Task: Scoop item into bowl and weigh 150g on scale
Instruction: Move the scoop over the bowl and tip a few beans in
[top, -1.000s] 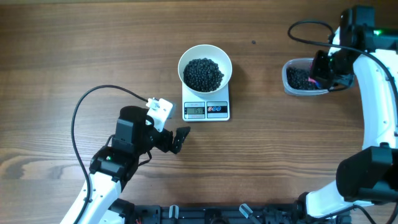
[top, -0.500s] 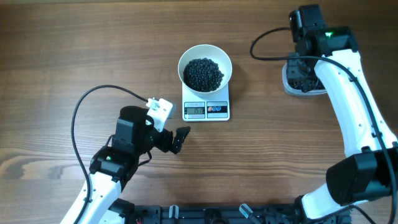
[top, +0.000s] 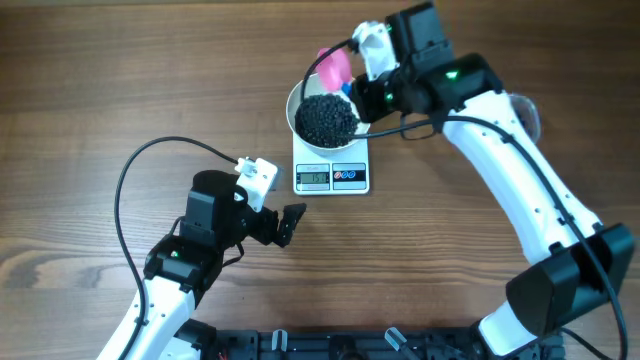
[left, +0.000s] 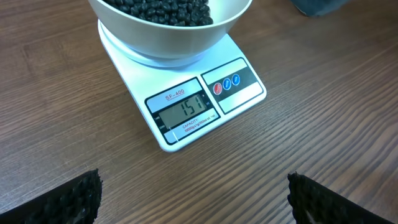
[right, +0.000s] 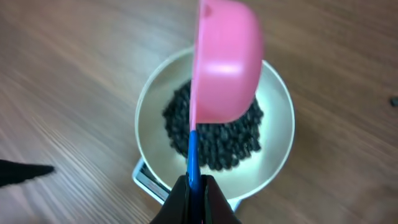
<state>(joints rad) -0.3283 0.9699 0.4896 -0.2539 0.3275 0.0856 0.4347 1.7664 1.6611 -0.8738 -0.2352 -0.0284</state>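
Note:
The white bowl (top: 301, 96) stands on the white scale (top: 331, 178) and holds a pile of black beans, the item (top: 327, 118). In the left wrist view the scale (left: 239, 93) shows 151 under the bowl (left: 168, 46). My right gripper (right: 194, 186) is shut on the blue handle of a pink scoop (right: 225, 62), which hangs over the bowl (right: 280, 124) and the item (right: 217, 146). The scoop's inside is hidden. Overhead, the scoop (top: 335, 68) is at the bowl's far rim. My left gripper (top: 277, 208) is open and empty, low over the table in front of the scale.
A clear tub (top: 527, 112) sits to the right, mostly hidden behind my right arm. A black cable (top: 135, 165) loops off my left arm over the table on the left.
My right arm has swung left from the tub to above the bowl, carrying the pink scoop. The left arm has not moved.

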